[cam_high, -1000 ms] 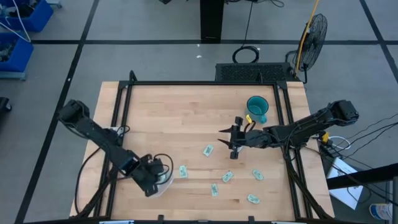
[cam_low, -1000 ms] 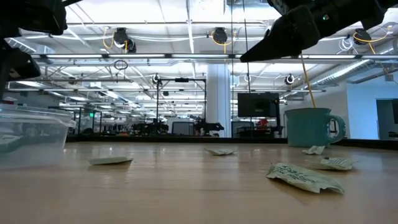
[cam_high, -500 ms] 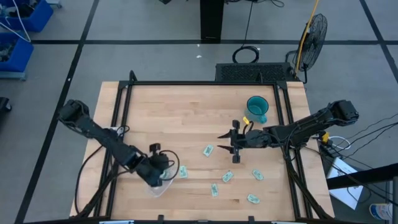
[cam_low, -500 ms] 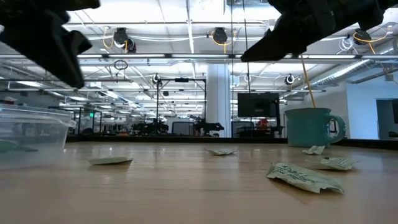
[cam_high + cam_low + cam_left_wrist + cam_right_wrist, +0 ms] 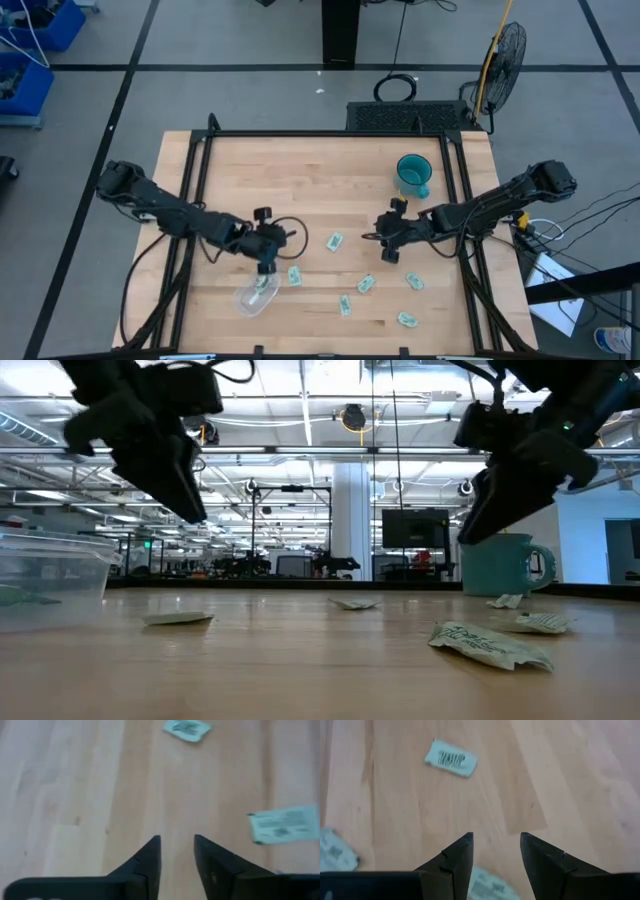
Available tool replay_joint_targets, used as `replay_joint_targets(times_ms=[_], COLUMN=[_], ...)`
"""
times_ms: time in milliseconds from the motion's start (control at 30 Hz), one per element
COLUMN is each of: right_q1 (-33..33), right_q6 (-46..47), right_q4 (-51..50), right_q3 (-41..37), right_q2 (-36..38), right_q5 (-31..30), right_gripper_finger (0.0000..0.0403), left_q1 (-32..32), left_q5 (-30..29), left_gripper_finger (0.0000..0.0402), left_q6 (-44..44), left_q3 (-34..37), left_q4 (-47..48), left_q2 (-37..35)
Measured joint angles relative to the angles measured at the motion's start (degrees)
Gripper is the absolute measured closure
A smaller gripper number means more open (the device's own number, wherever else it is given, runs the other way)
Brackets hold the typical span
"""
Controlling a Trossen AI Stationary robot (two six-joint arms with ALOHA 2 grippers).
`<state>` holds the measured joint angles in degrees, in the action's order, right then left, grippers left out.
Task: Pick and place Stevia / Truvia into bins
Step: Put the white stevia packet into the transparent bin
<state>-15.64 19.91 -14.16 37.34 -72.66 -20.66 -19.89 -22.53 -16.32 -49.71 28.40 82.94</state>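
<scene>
A pale wooden table [image 5: 300, 180] framed in black metal is seen, with both dark arms reaching over it. A teal ceramic mug [image 5: 413, 174] stands near the far right corner. A shallow see-through plastic tub [image 5: 254, 295] lies near the front left, with one pale green sachet inside it. The left gripper [image 5: 268, 262] is held above the wood just beyond the tub, its fingers [image 5: 150, 857] parted and nothing between them. The right gripper [image 5: 388, 252] is held over the middle right of the table, its fingers [image 5: 457, 855] spread and empty. Small flat pale green and white paper sachets [image 5: 366, 284] are scattered on the wood between and in front of the grippers, outside the tub.
</scene>
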Motion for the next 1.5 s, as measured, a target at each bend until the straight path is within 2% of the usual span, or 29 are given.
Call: replay_joint_targets(times_ms=[200, 333, 433, 533, 667, 1033, 1167, 1367, 1500], right_q1=[-2.0, -4.1, -6.2, -7.3, -7.3, -7.4, -7.0, -6.5, -6.5], right_q6=[5.1, 11.1, 12.1, 10.6, 7.7, -1.4, -5.3, -1.5, -3.3], right_q4=[-3.5, -2.9, 0.6, 4.2, 6.2, 10.4, 13.4, 18.6, 20.5], right_q3=[-1.3, -4.9, -7.9, -10.6, -13.4, -15.8, -15.9, -15.9, -15.8], right_q2=[0.0, 0.0, 0.0, 0.0, 0.0, 0.0, -0.1, -0.1, -0.1], right_q5=[1.5, 1.5, 1.3, 1.0, -4.4, -7.4, -7.6, -4.4, -4.6], right_gripper_finger=[0.0248, 0.0248, 0.0248, 0.0248, 0.0248, 0.0248, 0.0248, 0.0248, 0.0248], left_q1=[2.7, 3.1, 3.0, 3.0, 3.0, 3.4, 4.1, 5.1, 5.6], left_q5=[1.0, 1.0, 1.1, 1.1, 1.3, 1.3, 1.3, 2.0, 2.0], left_gripper_finger=[0.0221, 0.0209, 0.021, 0.0213, 0.0215, 0.0215, 0.0215, 0.0215, 0.0215], left_q6=[2.5, 2.6, 2.5, 2.6, 3.8, 5.3, 5.3, 5.4, 5.7], left_q3=[0.0, 0.0, 0.0, 0.0, 0.0, 0.0, 0.0, 0.0, 0.0], left_q4=[-2.7, -3.4, -3.6, -3.7, -5.3, -7.0, -7.9, -7.9, -8.0], left_q2=[1.1, 1.1, 1.1, 1.1, 1.1, 1.1, 1.1, 1.1, 1.1])
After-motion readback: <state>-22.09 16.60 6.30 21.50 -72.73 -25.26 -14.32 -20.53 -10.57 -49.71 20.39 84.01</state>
